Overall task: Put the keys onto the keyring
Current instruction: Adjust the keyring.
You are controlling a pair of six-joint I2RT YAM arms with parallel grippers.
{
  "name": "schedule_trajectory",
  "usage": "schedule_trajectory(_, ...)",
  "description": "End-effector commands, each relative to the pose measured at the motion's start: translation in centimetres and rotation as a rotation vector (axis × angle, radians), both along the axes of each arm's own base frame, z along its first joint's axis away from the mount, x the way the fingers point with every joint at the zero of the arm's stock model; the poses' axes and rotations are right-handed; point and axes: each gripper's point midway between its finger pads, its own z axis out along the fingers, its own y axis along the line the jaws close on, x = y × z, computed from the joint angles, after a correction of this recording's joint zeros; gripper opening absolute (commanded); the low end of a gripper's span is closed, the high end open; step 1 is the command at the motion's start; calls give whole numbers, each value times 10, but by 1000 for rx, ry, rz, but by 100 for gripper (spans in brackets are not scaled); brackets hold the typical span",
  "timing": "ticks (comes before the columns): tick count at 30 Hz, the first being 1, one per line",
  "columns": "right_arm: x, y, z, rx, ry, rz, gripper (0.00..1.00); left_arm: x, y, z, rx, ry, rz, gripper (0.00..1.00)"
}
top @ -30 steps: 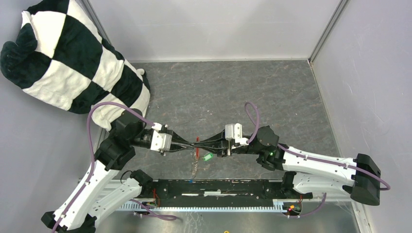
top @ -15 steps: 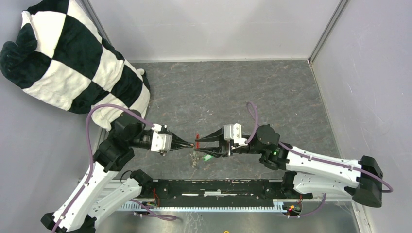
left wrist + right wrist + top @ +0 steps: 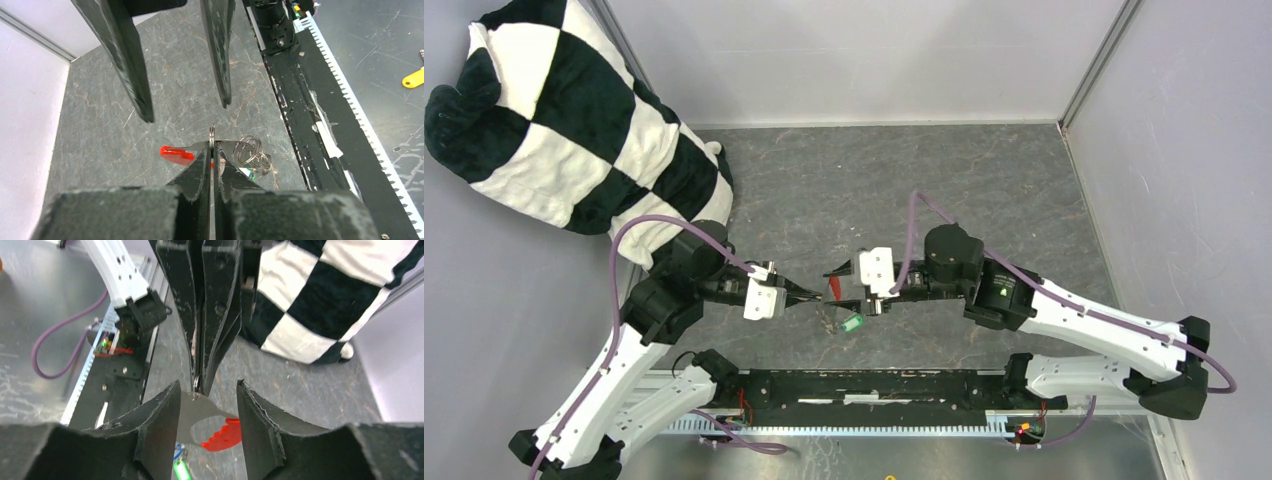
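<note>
My left gripper (image 3: 817, 294) (image 3: 212, 146) is shut on the thin ring (image 3: 212, 135) of the keyring, edge-on between its tips. The red tag (image 3: 832, 288) (image 3: 175, 154) (image 3: 225, 436) hangs off that ring on a flat metal piece. Wire coils (image 3: 248, 150) and a grey chain clump (image 3: 827, 320) dangle beside it. The green key (image 3: 852, 323) (image 3: 182, 470) hangs low, with a blue head (image 3: 178, 450) next to it. My right gripper (image 3: 840, 287) (image 3: 207, 385) faces the left one, open, its fingers (image 3: 160, 425) either side of the tag without touching it.
A black-and-white checkered cushion (image 3: 574, 120) (image 3: 325, 300) fills the back left corner. A black rail (image 3: 874, 385) (image 3: 300, 115) runs along the near table edge. A yellow tag (image 3: 414, 77) lies beyond the rail. Grey walls enclose the stone-patterned table (image 3: 904, 190).
My right gripper has opened and let go of the keyring, and that hand has turned nearly in place. My left gripper has shut on the ring. The dangling chain has drawn up higher.
</note>
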Motion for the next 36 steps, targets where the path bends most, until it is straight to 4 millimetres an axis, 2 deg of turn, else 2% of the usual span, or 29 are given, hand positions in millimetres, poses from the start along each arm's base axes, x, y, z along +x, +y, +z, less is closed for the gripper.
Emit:
schedule_trajectory(1, 2, -2, -10, -105, -33, 14, 50, 2, 0, 16, -17, -110, -17, 2)
schedule_trajectory(24, 8, 20, -10, -91, -9, 13, 26, 10, -1, 12, 8, -104, 8, 2)
schedule_trajectory(27, 11, 20, -14, -101, -9, -6, 15, 10, -2, 14, 5, -103, 7, 2)
schedule_trajectory(29, 16, 18, -14, -97, -14, -36, 1, 8, -2, 16, -2, -95, 3, 2)
schedule_trajectory(30, 19, 16, -12, -83, -16, -56, 1, 6, -2, 17, -4, -90, -2, 2)
schedule_trajectory(32, 20, 13, -9, -43, -19, -76, 1, 5, -2, 19, -8, -72, -5, 8)
schedule_trajectory(36, 12, 5, 6, 111, -1, -70, 1, 3, -3, 19, -8, -19, 7, 29)
